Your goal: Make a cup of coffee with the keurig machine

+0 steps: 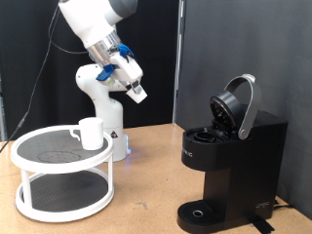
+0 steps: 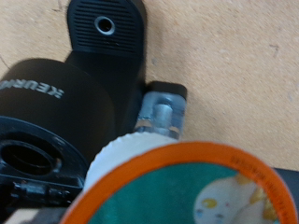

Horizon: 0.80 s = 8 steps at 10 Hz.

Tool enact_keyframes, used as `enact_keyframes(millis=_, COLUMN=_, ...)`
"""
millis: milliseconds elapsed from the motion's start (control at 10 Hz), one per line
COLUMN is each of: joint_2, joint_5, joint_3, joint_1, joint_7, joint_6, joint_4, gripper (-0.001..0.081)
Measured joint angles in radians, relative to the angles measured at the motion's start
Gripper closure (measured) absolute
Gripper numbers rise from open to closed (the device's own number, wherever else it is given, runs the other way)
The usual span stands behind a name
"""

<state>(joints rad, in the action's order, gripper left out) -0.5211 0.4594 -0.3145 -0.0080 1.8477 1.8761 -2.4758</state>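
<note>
A pod (image 2: pixel 187 187) fills the wrist view, grasped in the end effector (image 1: pixel 137 92), raised left of the keurig machine (image 1: pixel 229 161), its lid open. The cup (image 1: pixel 90 133) stands on a white rack (image 1: pixel 63 175), left of the machine, on a tan counter (image 1: pixel 146 200) before black curtains (image 1: pixel 210 39).

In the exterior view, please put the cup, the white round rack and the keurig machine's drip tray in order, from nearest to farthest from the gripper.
From the gripper, raised in the air:
1. The cup, below it toward the exterior view's left, on the rack's upper shelf.
2. The white round rack, under the cup, at the lower left.
3. The drip tray at the keurig machine base, lower right.
</note>
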Motion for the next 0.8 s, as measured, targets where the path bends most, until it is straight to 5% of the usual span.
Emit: enact_keyframes(millis=800, joint_2=0.094, joint_5=0.278, joint_3=0.076, joint_1=0.123, joint_7=0.108, joint_6=-0.028, joint_4=0.127, gripper=0.0440)
